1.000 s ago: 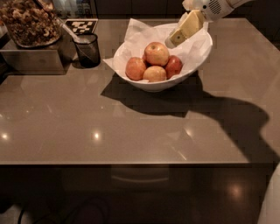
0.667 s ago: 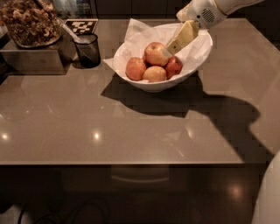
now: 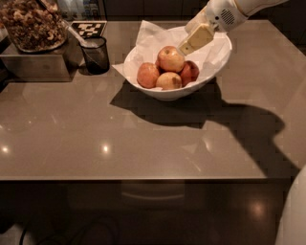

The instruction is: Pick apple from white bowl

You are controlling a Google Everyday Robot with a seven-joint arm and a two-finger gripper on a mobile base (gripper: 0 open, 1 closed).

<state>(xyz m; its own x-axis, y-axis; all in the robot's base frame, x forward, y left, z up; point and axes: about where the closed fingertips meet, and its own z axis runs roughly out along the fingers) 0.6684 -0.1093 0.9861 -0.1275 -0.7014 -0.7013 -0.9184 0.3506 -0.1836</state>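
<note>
The apple [image 3: 171, 58] tops three others [image 3: 147, 75] in white bowl [image 3: 168, 94], jaws just beside.

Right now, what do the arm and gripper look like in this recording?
The arm comes in from the upper right: glossy white, rounded casing with a small round patch of dark dots near the wrist. The gripper, over the white bowl close to the apple, is a cream-yellow, blocky, tapering piece. No cables show.

Gripper [image 3: 186, 48] over white bowl [image 3: 165, 93], arm [image 3: 252, 5] cropped
</note>
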